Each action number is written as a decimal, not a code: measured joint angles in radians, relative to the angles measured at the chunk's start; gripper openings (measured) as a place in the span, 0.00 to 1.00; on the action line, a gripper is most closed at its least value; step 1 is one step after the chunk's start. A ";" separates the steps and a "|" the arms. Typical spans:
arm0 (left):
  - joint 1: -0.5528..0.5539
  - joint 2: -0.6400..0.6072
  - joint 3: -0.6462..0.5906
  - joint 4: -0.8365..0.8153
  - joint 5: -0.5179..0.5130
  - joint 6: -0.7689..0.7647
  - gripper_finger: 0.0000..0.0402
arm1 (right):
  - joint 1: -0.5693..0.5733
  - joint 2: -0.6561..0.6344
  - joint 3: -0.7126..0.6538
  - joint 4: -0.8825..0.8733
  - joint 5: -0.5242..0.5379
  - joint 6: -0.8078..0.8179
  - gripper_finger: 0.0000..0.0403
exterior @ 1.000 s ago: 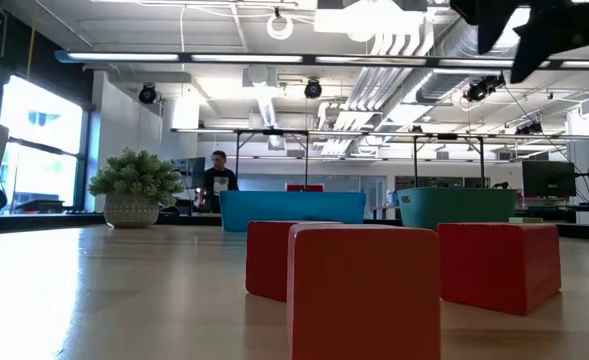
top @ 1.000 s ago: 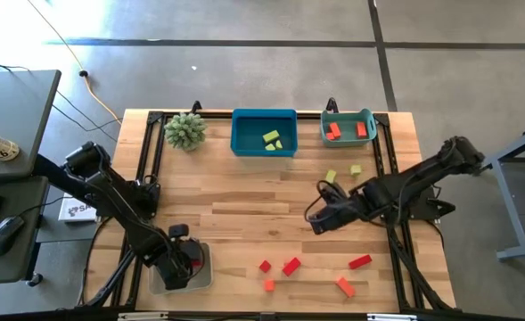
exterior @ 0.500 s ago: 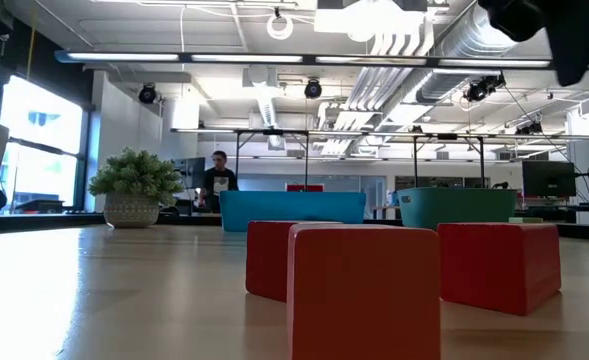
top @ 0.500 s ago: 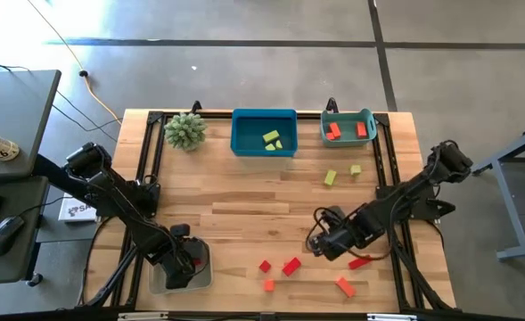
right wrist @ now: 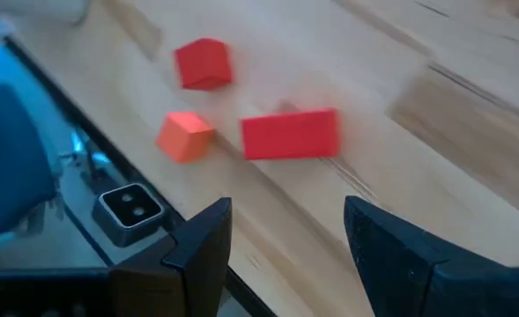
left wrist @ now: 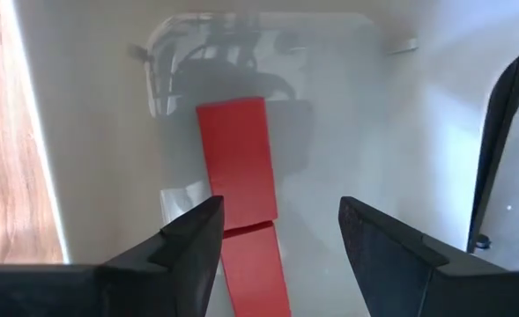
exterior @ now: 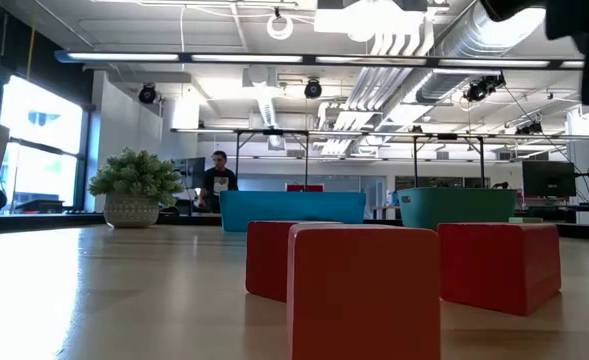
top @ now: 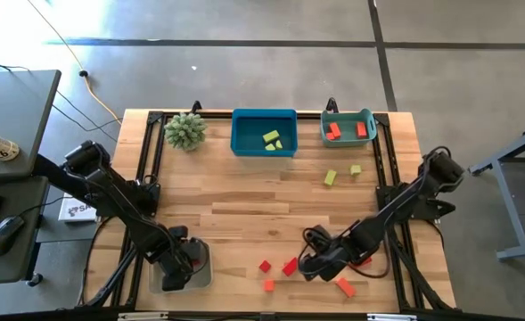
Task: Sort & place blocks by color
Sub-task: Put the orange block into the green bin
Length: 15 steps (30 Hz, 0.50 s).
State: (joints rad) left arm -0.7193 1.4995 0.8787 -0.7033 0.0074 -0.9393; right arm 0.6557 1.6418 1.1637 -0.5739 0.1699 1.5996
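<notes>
While the left hand [left wrist: 277,238] hung over the pale grey tray [top: 200,276] at the near left corner of the worktop [top: 244,214], its fingers stood spread with nothing between them, and a red bar [left wrist: 237,158] lay flat on the tray floor just beyond the fingertips.

The right hand [top: 311,265] was low over the near edge of the worktop, its fingers likewise spread and empty. From its wrist view a long red block [right wrist: 290,134] lay straight ahead between the lines of the two fingers, with its long axis running across the gap, not along it. A small red cube [right wrist: 203,63] and a small orange cube [right wrist: 185,136] sat just beyond and to one side. In the high view this cluster lay just to the left of the right hand, which was far nearer to it than the left.

Another red bar [top: 360,261] lay beside that arm, and an orange block [top: 344,286] lay near the front edge. Two yellow-green blocks [top: 342,173] sat well apart from either hand, toward the far trays. The blue tray [top: 264,116] already held yellow-green pieces and the teal tray [top: 347,116] red ones.

With the long block lying crosswise, the hand would probably need to turn at the wrist to close across its short side.
</notes>
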 joint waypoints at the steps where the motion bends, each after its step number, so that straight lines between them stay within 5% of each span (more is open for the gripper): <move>1: 0.000 -0.004 0.000 0.000 0.000 -0.002 0.53 | -0.001 0.008 0.000 0.022 0.006 -0.034 0.51; 15: 0.000 -0.130 0.000 0.004 0.001 -0.198 0.53 | -0.031 0.042 0.000 0.093 0.012 -0.552 0.51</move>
State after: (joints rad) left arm -0.7193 1.3696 0.8787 -0.6988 0.0082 -1.1370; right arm 0.6244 1.6840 1.1633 -0.4808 0.1822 1.0478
